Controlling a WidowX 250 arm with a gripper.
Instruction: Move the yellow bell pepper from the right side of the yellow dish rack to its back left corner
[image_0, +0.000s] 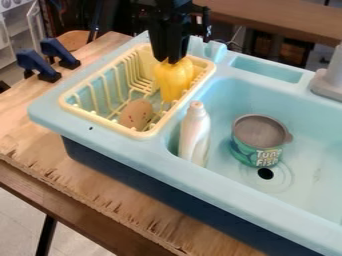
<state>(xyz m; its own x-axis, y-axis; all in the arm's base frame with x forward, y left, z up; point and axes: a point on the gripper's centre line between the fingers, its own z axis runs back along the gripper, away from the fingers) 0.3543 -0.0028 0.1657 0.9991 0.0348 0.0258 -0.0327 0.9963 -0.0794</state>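
Nearest the camera, the wooden tabletop (137, 210) runs in front of the rack (100, 120). Two blue clamps (31, 62) stand left of the rack; a brown, speckled oval (135, 114) leans inside its near end. The glossy, lobed yellow toy (pepper-like, I'd say) (174, 82) is upright within the rack's far right part, still to be lifted out; separation from the gripper (172, 59) just above is lacking. The claw is pinching the toy. Right of the rack: white bottle (194, 137), then green can (246, 150).
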